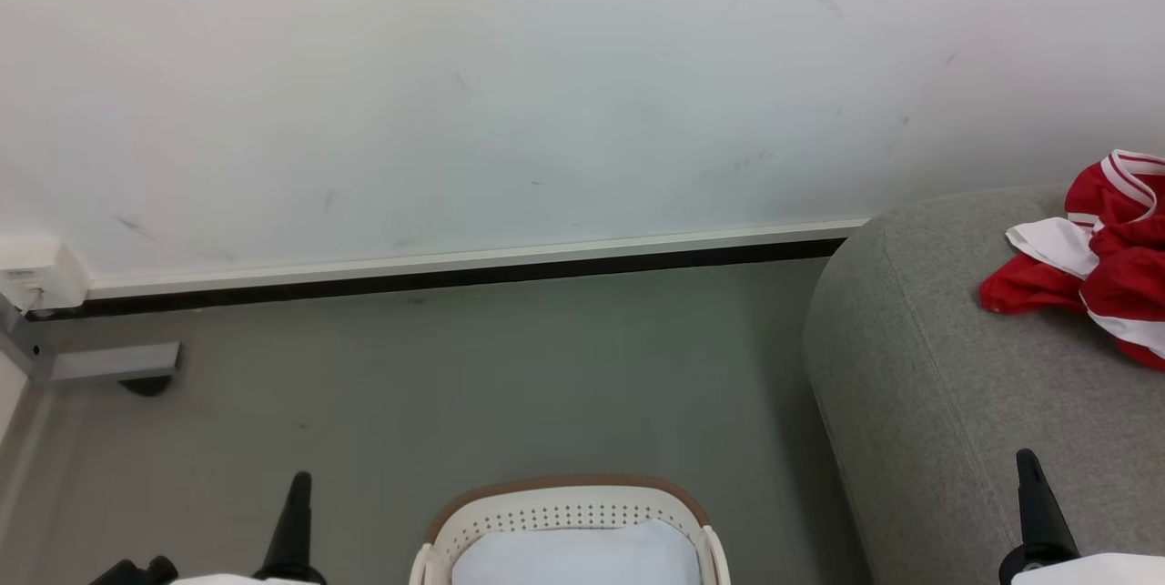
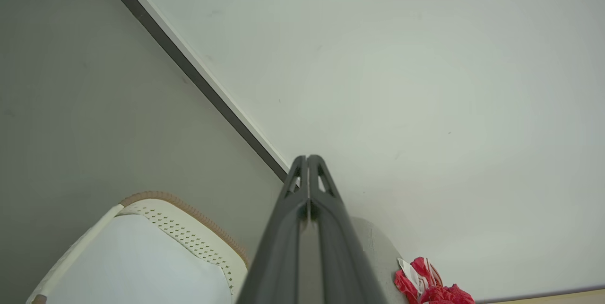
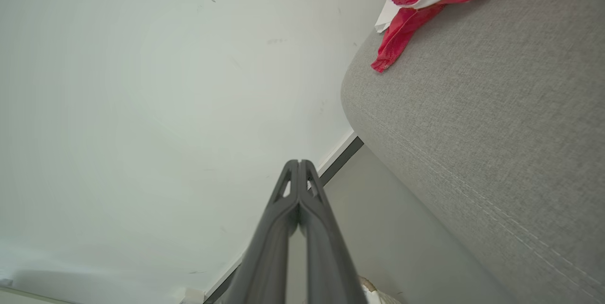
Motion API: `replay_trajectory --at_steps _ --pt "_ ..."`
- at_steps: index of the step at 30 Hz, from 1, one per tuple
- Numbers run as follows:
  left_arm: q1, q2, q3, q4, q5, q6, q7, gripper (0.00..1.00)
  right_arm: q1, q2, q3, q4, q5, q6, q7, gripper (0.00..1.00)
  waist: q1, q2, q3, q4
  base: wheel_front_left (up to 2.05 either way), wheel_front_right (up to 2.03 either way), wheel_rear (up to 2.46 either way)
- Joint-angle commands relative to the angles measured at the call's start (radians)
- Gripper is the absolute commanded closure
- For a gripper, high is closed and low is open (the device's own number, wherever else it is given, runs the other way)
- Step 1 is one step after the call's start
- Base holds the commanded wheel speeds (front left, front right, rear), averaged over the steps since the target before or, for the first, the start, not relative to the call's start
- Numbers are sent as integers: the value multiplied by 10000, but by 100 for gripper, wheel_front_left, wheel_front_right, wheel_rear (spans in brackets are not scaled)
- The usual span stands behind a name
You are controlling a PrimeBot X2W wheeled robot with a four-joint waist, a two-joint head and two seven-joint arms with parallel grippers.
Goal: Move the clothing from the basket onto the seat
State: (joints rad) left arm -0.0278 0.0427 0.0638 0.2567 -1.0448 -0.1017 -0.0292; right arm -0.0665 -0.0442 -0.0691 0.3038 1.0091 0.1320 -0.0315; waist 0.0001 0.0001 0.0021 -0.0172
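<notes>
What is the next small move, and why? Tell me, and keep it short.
Probably none beyond parking both arms. The clothing lies on the seat, the basket shows a pale liner cloth and no red, and the left gripper and right gripper are shut and empty. The task looks done.

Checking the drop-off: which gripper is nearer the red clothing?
Right. The right gripper sits by the sofa, short of the clothing; the left gripper is left of the basket, over the floor.
</notes>
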Motion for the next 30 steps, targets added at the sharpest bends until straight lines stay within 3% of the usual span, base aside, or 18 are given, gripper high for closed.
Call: replay_trajectory --at_steps 1,30 --pt "-209 75 80 -93 -411 -50 78 100 -256 -77 -50 -153 378 -12 88 100 -1 -1 0 4 0 0 0" --pt "-574 96 317 -106 -3173 -191 808 100 -384 -86 -269 -399 3345 -17 828 100 -1 -1 2 80 0 0 0"
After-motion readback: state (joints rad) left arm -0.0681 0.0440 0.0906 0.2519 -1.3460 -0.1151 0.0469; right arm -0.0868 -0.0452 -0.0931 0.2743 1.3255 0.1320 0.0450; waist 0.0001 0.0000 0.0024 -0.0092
